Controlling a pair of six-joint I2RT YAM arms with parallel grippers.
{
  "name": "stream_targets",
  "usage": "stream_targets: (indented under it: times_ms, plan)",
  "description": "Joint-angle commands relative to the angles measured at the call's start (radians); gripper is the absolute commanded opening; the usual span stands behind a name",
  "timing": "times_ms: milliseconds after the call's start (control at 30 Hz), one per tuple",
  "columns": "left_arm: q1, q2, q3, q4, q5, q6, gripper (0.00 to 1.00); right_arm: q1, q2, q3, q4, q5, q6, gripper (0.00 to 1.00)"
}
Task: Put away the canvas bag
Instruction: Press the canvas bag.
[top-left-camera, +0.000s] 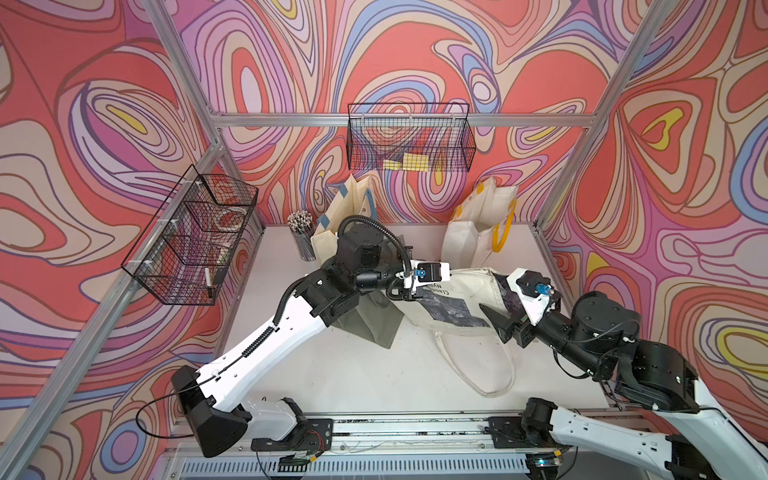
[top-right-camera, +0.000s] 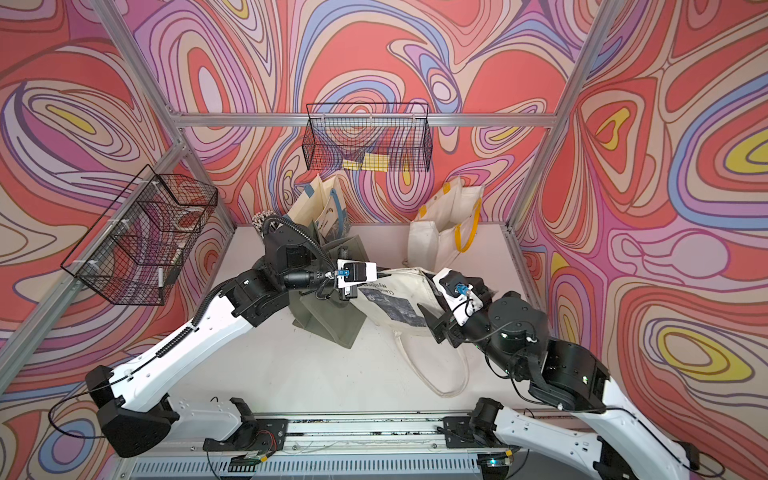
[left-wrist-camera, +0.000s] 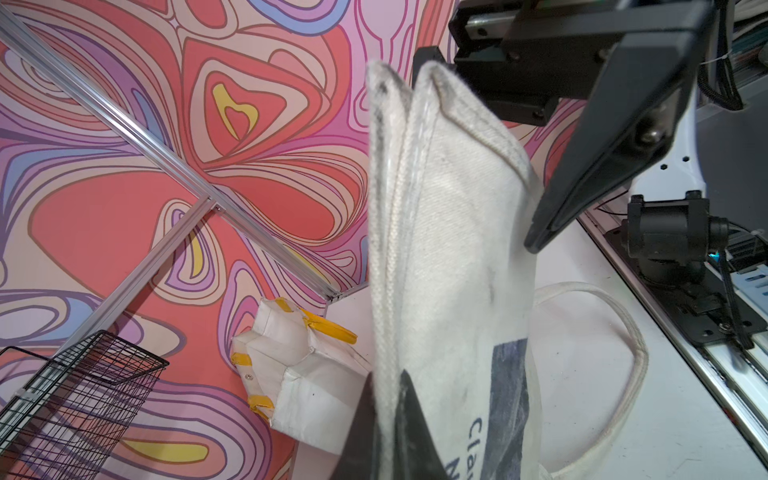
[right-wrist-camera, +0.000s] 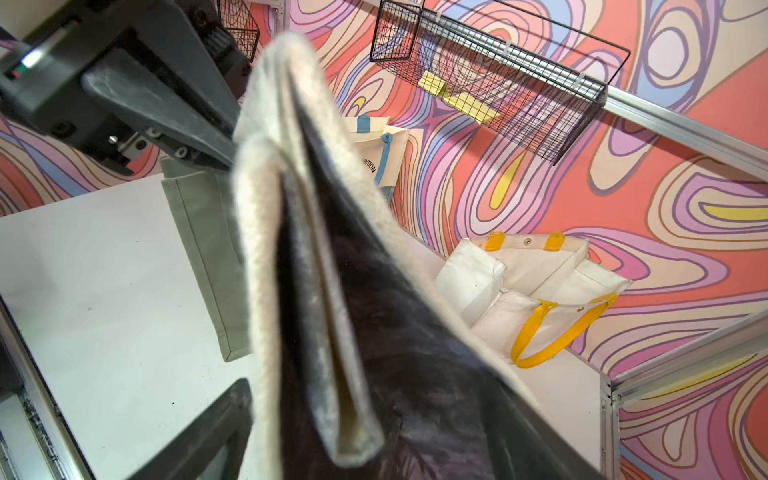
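The canvas bag (top-left-camera: 457, 301) (top-right-camera: 395, 301) is cream with a dark print and is folded into a long strip above the table's middle. My left gripper (top-left-camera: 409, 291) (top-right-camera: 347, 291) (left-wrist-camera: 386, 428) is shut on one folded end of the bag (left-wrist-camera: 449, 249). At the other end, my right gripper (top-left-camera: 500, 301) (top-right-camera: 434, 305) (right-wrist-camera: 374, 436) stands open, its fingers (right-wrist-camera: 212, 432) spread wide on either side of the bag (right-wrist-camera: 332, 270). The bag's long handle hangs loose above the table.
A grey-green bag (top-left-camera: 370, 322) lies under the left arm. A blue-handled tote (top-left-camera: 353, 208) and a yellow-handled white tote (top-left-camera: 478, 232) stand at the back wall, beside a pencil cup (top-left-camera: 303, 239). Wire baskets hang on the back wall (top-left-camera: 409, 137) and left wall (top-left-camera: 195, 237).
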Motion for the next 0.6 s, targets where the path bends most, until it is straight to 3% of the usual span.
stream_targets:
  times_ms: [0,300,567]
  plan:
    - [-0.002,0.003,0.065,0.000,0.054,0.063,0.00,0.004,-0.005,-0.017,0.045,-0.046,-0.040,0.89]
    - [0.000,0.026,0.115,-0.148,0.069,0.148,0.00,0.004,-0.027,0.027,0.029,-0.050,-0.101,0.90]
    - [0.003,0.033,0.121,-0.169,0.067,0.167,0.00,0.004,-0.029,0.033,-0.005,-0.069,-0.123,0.91]
